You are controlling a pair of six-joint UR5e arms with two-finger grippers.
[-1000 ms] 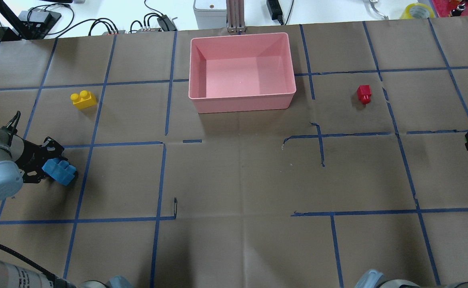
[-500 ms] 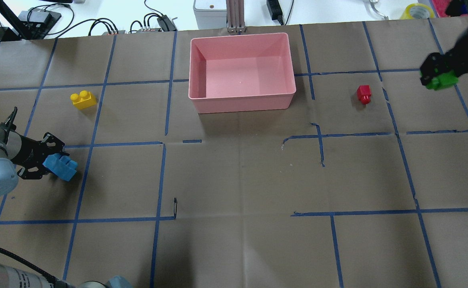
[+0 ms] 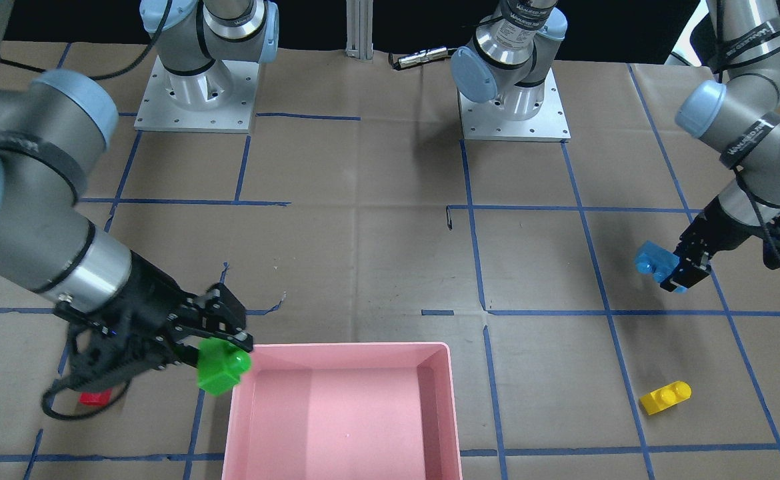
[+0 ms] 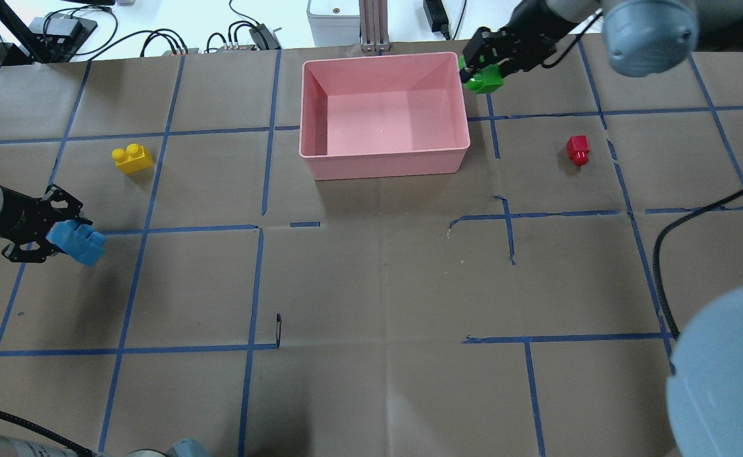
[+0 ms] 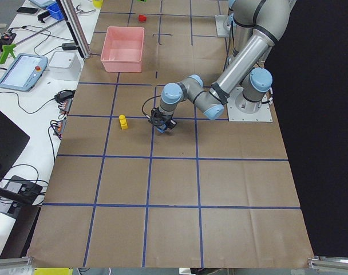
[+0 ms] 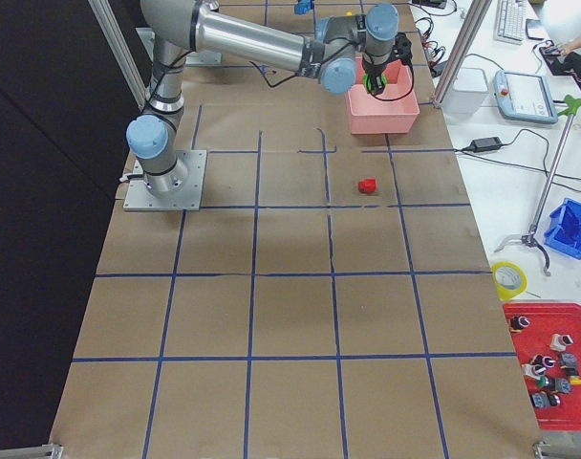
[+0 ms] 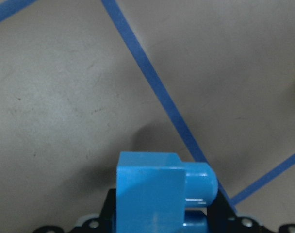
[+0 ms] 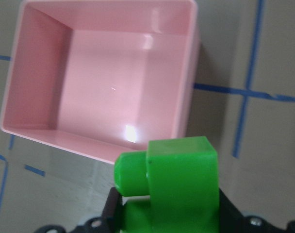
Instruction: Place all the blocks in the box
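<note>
The pink box (image 4: 384, 168) stands at the far middle of the table; it also shows in the front view (image 3: 343, 347) and the right wrist view (image 8: 36, 73), and is empty. My right gripper (image 4: 481, 68) is shut on the green block (image 4: 486, 80), held in the air just outside the box's far right corner (image 3: 222, 373) (image 8: 181, 184). My left gripper (image 4: 60, 240) is shut on the light blue block (image 4: 78, 241) at the table's left side (image 3: 653, 263) (image 7: 152, 194). The yellow block (image 4: 132, 157) and the red block (image 4: 578, 149) lie on the table.
An aluminium post (image 4: 371, 25), cables and devices sit beyond the far table edge. My right arm's elbow (image 4: 727, 381) fills the overhead view's lower right. Blue tape lines grid the brown paper. The red block is partly behind my right arm in the front view (image 3: 95, 398).
My right gripper has carried the green block from the table's right edge to the box's far right corner. My left gripper has moved left and farther away with the blue block.
</note>
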